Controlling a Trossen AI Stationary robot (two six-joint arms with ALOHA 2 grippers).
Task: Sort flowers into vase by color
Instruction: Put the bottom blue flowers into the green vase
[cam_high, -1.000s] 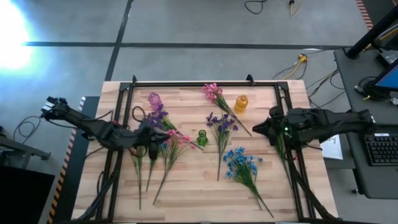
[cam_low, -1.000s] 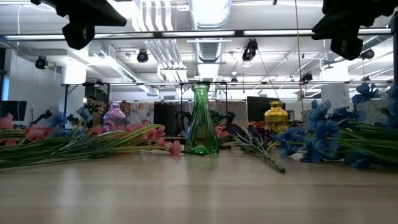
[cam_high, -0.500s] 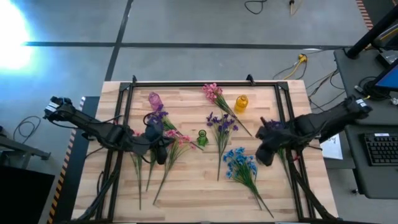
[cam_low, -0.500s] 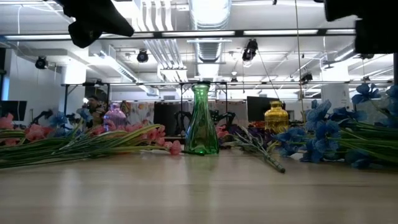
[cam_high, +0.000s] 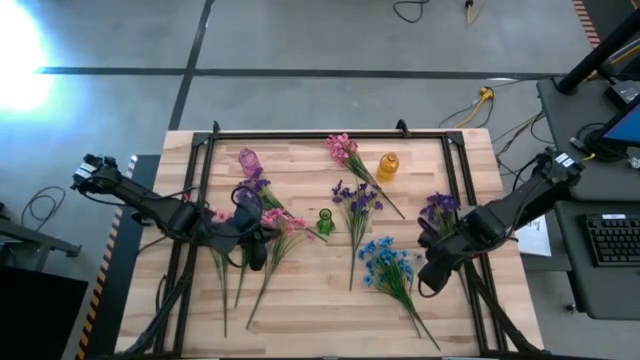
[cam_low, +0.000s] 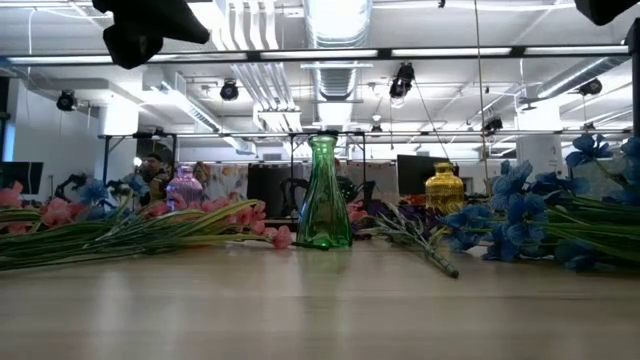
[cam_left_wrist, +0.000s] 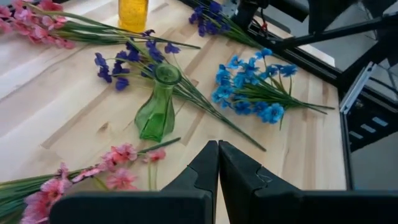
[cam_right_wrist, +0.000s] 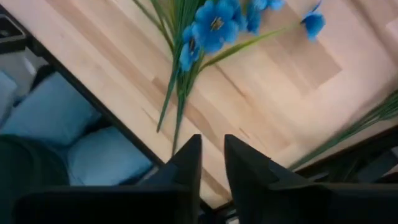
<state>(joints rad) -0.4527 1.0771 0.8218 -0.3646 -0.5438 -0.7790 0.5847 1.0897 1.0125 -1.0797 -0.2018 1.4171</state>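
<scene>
Three small vases stand on the wooden table: purple (cam_high: 248, 160), green (cam_high: 325, 222) and yellow (cam_high: 388, 166). Flower sprigs lie flat around them: pink (cam_high: 348, 153), purple (cam_high: 356, 203), blue (cam_high: 390, 265), a second purple one (cam_high: 440, 209) on the right, and pink (cam_high: 281, 224) and purple (cam_high: 255, 189) ones on the left. My left gripper (cam_left_wrist: 218, 149) is shut and empty, hovering over the left pink sprig (cam_left_wrist: 118, 168) and pointing at the green vase (cam_left_wrist: 157, 106). My right gripper (cam_right_wrist: 212, 146) stands narrowly open, tipped down above the blue sprig's stems (cam_right_wrist: 177, 99), touching nothing.
A black metal frame (cam_high: 330, 133) runs around the table's edges. Bare wood lies along the near edge (cam_high: 320, 320). In the right wrist view the table's edge (cam_right_wrist: 124, 134) and the floor beyond it show just past the stems. Cables and a desk (cam_high: 600, 230) stand off to the right.
My right gripper has swung from beside the right-hand purple sprig toward the table's near edge and tipped steeply down, ending over the blue sprig's stems; the purple sprig it covered now shows. My left gripper has shifted slightly toward the table's near edge.
</scene>
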